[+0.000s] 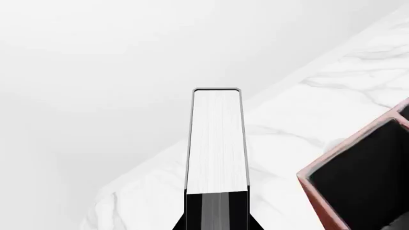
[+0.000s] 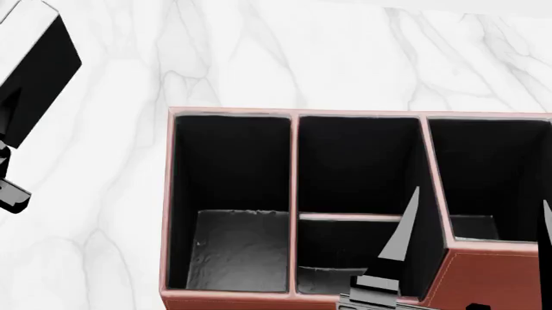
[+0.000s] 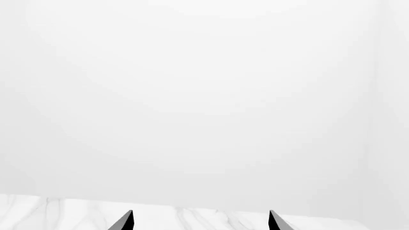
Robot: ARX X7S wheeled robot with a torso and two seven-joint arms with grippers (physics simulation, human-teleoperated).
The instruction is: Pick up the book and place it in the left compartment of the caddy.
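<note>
Left pincer clamped on the book, black cover pinched at the near end, white page edges running straight out from the grip. In the head view, same book raised at the far left, black cover facing up, tilted, clear of the white marbled surface and well to the left of the caddy. Left compartment holding nothing, wrinkled black floor showing, thin brown rim around it, just beside the middle section split in two. From the left wrist, a brown corner of the caddy off to one side, black inside. Right pincer spread apart, two pointed fingertips hanging over the caddy's near edge; from the right wrist, only the two tips apart over a strip of marble surface.
</note>
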